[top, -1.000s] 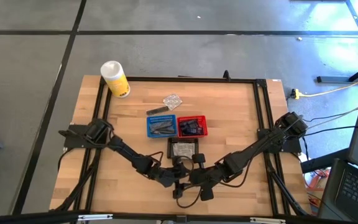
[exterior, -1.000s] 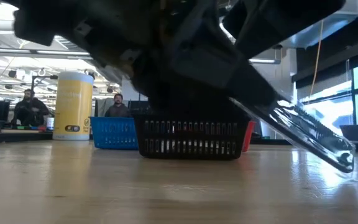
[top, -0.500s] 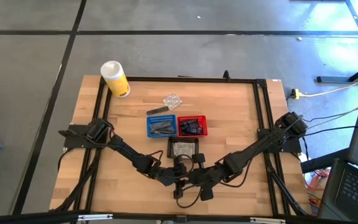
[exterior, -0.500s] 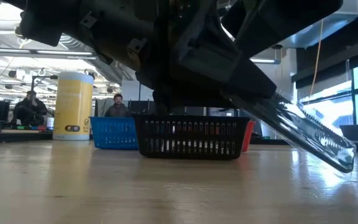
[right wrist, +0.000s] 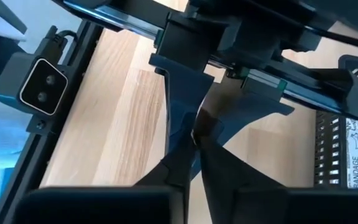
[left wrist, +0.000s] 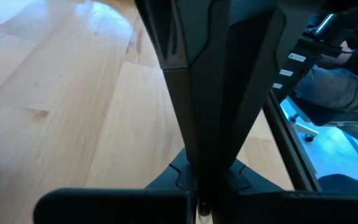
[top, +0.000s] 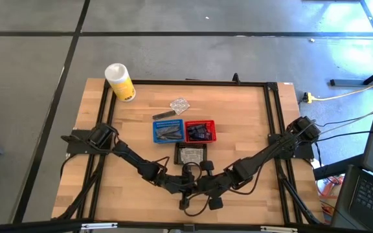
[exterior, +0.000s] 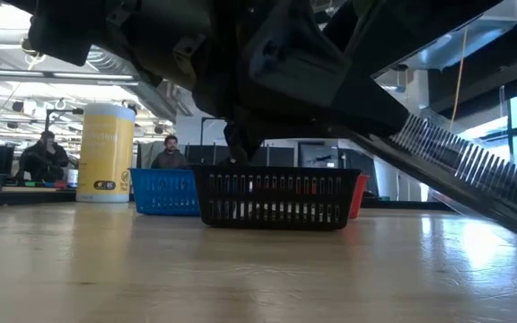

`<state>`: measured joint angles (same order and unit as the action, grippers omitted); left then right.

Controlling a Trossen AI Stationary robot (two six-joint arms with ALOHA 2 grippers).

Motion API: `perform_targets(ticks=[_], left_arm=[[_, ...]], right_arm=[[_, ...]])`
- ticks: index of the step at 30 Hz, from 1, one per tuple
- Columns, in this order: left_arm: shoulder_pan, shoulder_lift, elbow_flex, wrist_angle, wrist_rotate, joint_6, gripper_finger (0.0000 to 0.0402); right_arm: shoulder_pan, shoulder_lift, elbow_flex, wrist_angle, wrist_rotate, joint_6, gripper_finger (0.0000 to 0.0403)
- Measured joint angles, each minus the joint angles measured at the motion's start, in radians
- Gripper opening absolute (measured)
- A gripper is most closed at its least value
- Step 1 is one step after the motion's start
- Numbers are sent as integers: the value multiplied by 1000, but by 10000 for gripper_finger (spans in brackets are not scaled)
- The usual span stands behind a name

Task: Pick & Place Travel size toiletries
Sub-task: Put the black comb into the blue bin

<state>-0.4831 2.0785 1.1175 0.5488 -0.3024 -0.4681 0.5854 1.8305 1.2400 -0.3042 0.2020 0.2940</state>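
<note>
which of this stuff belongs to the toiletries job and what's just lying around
Job: clear crinkly packet; slim dark tube beside it; white bandage packet in black mesh basket; small items in blue mesh basket and red mesh basket.
Lying about: white-and-yellow cylindrical canister; dark laptop beyond the table's right edge.

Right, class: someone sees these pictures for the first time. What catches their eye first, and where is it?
The two dark arms meeting at the table's near edge, the left tool and right tool close together. Just beyond sits a black basket, with a blue basket and red basket side by side behind it. A white-and-yellow canister stands at the far left corner.
</note>
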Motion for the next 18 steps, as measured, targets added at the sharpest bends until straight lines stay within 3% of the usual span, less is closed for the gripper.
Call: perform_targets(ticks=[7,11,18], left_arm=[[0,0,0,2,9,-1,6],[1,-1,0,3,12,-1,5],[1,-25,0,-14,69,-4,5]], right_arm=[[0,0,14,-14,-5,6,86],[1,-16,88,-155,-19,30,125],[50,-105,161,-361,113,141,166]])
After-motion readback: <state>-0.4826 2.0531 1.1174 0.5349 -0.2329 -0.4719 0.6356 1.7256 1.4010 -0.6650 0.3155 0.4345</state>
